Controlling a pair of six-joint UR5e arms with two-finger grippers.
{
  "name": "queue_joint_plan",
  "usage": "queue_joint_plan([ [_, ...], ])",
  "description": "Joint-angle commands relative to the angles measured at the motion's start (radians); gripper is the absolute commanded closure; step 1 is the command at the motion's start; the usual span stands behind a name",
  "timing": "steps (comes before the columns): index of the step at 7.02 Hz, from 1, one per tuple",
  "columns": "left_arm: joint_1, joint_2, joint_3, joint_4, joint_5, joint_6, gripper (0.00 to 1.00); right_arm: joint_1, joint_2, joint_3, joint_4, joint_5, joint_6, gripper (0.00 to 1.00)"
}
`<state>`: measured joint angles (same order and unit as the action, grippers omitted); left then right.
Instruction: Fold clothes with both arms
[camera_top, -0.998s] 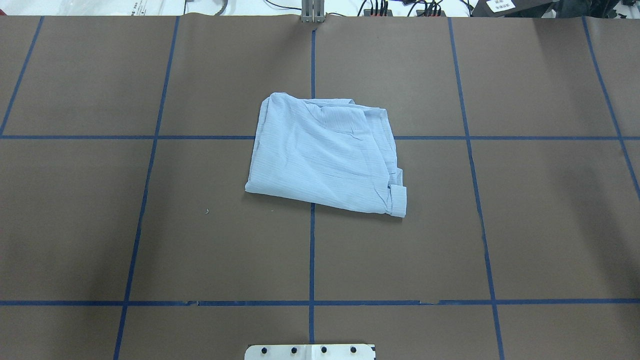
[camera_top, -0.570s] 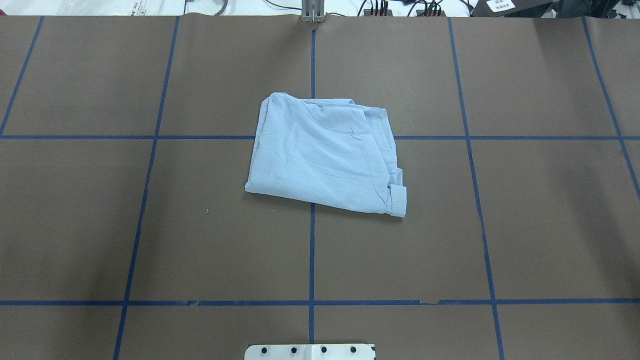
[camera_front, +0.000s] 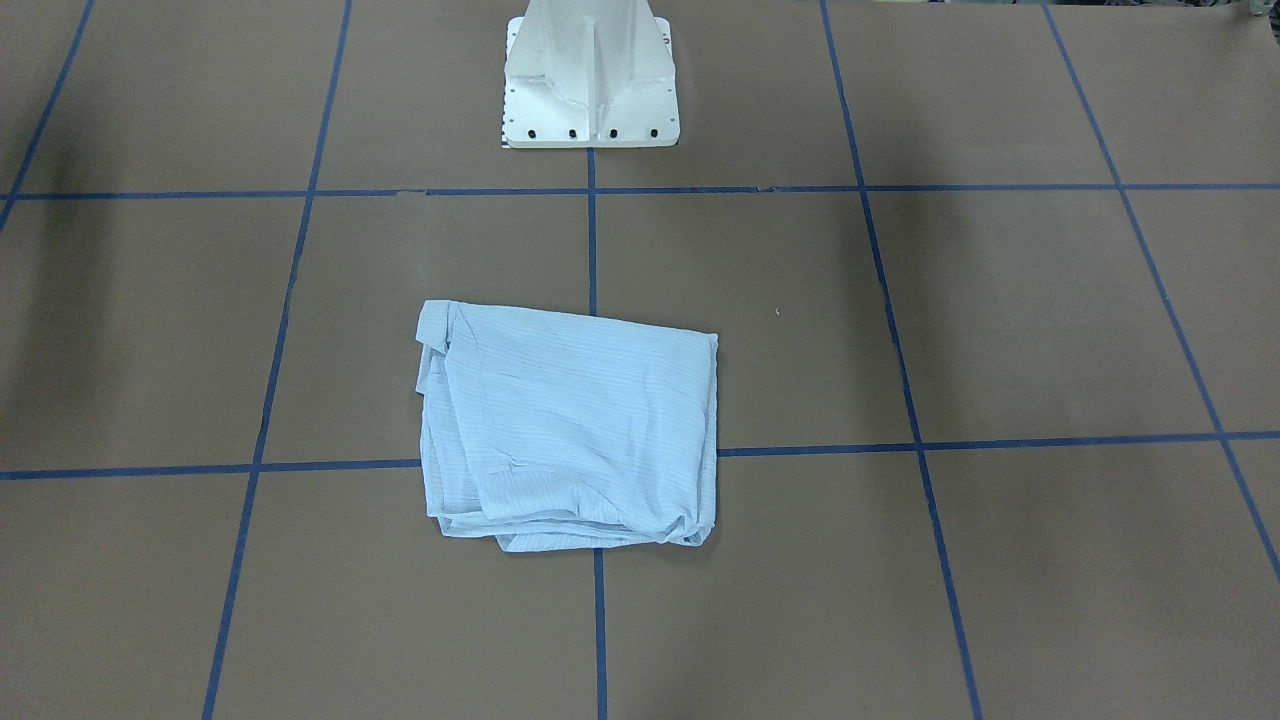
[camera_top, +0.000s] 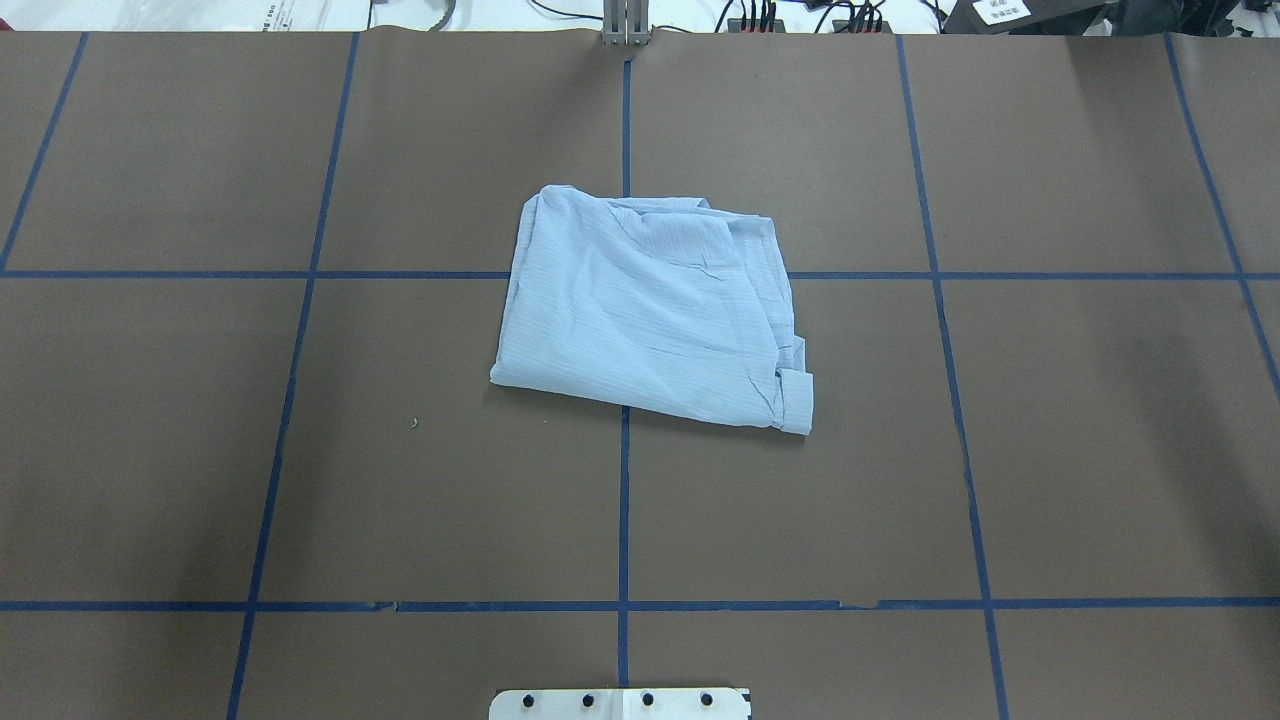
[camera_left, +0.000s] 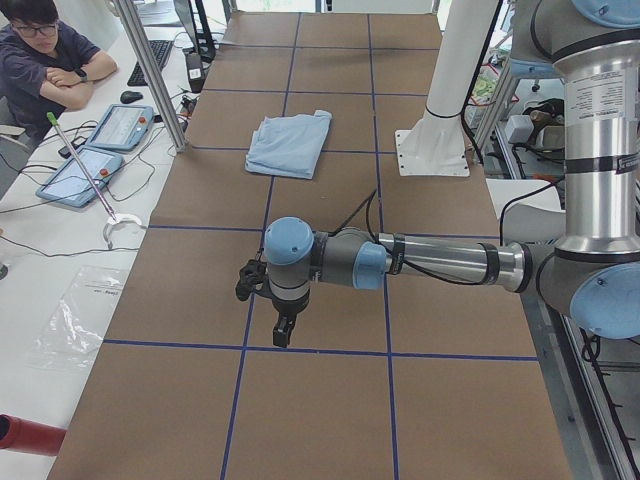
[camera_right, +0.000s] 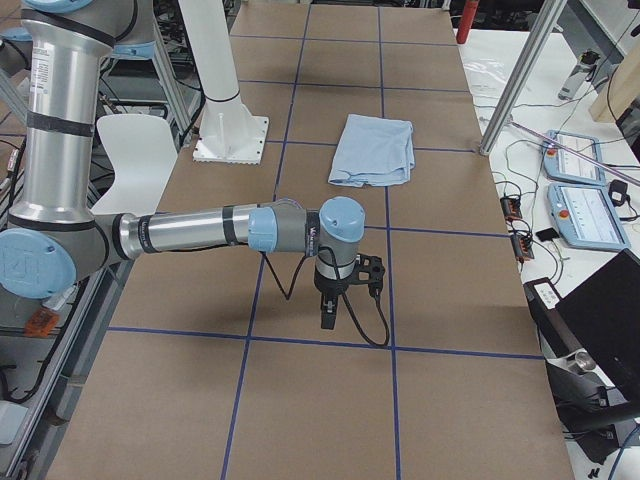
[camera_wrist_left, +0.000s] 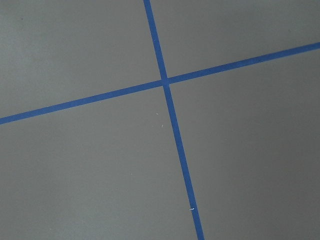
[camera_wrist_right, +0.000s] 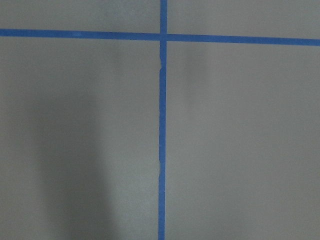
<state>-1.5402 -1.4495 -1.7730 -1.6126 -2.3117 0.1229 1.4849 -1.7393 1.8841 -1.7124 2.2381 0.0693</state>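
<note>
A robotics lab. The robot's left arm (camera_left: 430, 262) reaches over a brown-papered table (camera_left: 330, 420) gridded in blue tape (camera_left: 450, 355). At ten o'clock from it, an operator (camera_left: 45, 60) sits beside teach pendants (camera_left: 122, 128).

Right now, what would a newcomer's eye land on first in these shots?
The pale-blue, finely striped shirt, folded into a rough rectangle, lies mid-table on the brown paper cover, over a crossing of the blue tape grid lines. The silver-grey left arm and right arm reach out low over bare paper near opposite table ends, far from the shirt, with the black left gripper and right gripper pointing down.
</note>
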Motion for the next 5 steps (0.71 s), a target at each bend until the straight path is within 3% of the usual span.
queue_joint_plan([
  [1,0.0,-0.002,-0.005,0.0,0.0,0.001,0.0,0.0,0.001,-0.013,0.042,0.0,0.003,0.0],
  [5,0.0,0.001,0.006,0.0,0.002,0.001,0.0,0.0,0.001,-0.02,0.042,0.0,0.003,0.0],
])
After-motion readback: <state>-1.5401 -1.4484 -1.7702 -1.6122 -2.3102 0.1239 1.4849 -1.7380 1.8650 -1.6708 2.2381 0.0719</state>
